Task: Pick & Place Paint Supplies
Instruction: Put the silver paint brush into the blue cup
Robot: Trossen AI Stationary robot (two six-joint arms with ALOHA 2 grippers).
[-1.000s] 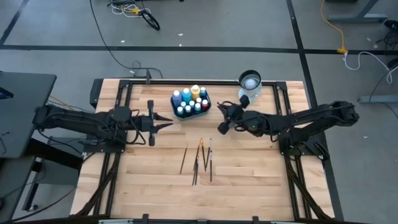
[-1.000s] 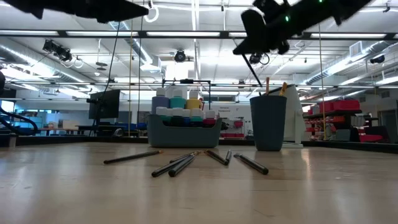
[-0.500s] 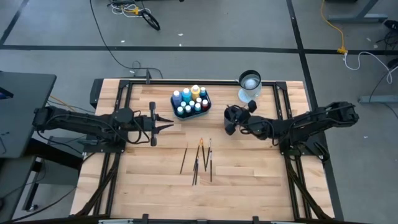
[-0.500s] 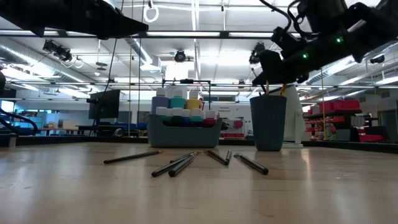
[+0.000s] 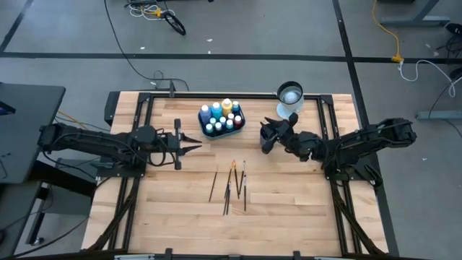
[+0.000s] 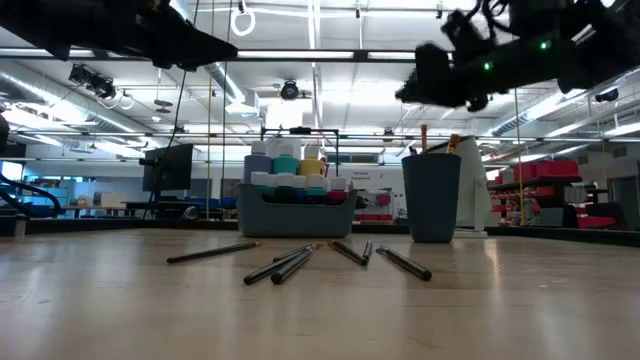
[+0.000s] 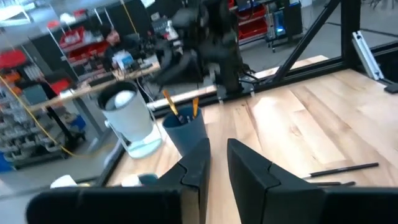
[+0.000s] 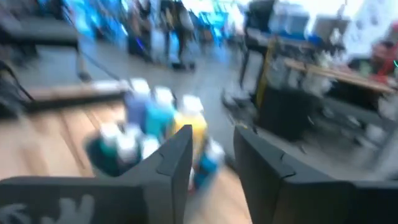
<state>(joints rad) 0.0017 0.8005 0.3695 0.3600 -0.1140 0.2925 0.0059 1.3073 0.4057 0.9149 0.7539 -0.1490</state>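
we see the right gripper (image 5: 266,137) raised above the table just over the dark cup (image 6: 432,196), its fingers (image 8: 177,158) parted and empty. the left gripper (image 5: 193,143) hangs left of the tray, fingers (image 7: 198,168) slightly apart, nothing between them. the paint bottles (image 5: 221,115) stand in the tray. several brushes (image 5: 232,185) lie loose on the wood nearer us; two stand in the cup.

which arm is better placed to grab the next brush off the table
Probably the right. Its hand hangs open and empty by the dark blue cup. The left hand waits beside the teal tray.
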